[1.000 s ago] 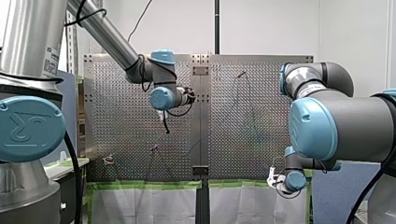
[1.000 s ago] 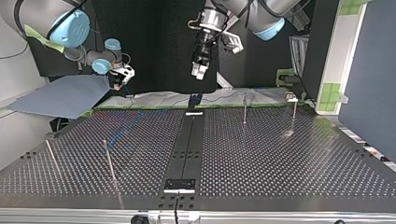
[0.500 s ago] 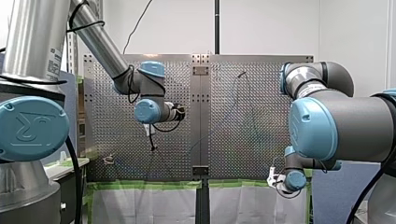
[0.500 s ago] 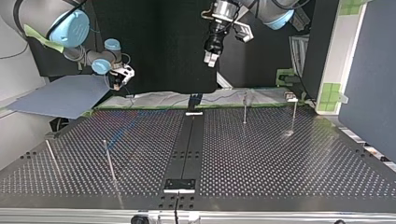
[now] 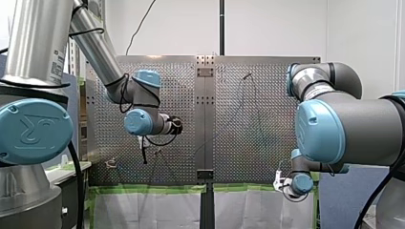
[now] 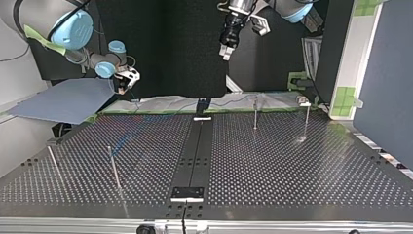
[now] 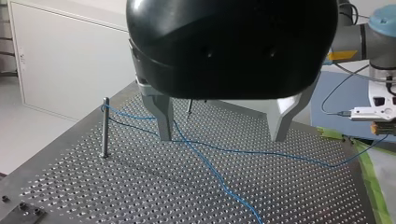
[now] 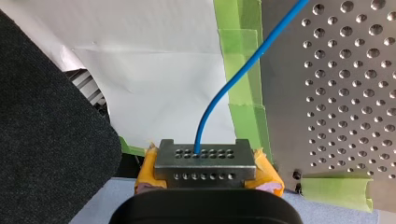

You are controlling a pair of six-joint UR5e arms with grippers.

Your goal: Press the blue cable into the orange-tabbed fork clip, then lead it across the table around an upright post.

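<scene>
The blue cable (image 7: 212,170) lies loose across the perforated table, looped past an upright post (image 7: 105,127). My left gripper (image 7: 223,135) hangs open high above it, with nothing between its metal fingers (image 7: 164,116). In the top view my left gripper (image 6: 225,48) is near the upper edge, far above the plate. My right gripper (image 8: 205,168) is shut on the cable's end, a small metal block (image 8: 204,156) clamped between yellow pads, off the table's edge (image 6: 122,87). A small clip (image 6: 303,102) sits at the far right corner in the top view.
Thin upright posts stand on the plate (image 6: 272,161): two in the top view's far right (image 6: 255,113) (image 6: 306,119) and two at its near left (image 6: 113,165) (image 6: 52,161). A black rail (image 6: 195,156) runs down the middle. Green tape (image 8: 243,70) lines the table edge.
My left arm has swung toward the front view's left and lower, and up and to the right in the top view, still open. My right arm has not moved.
</scene>
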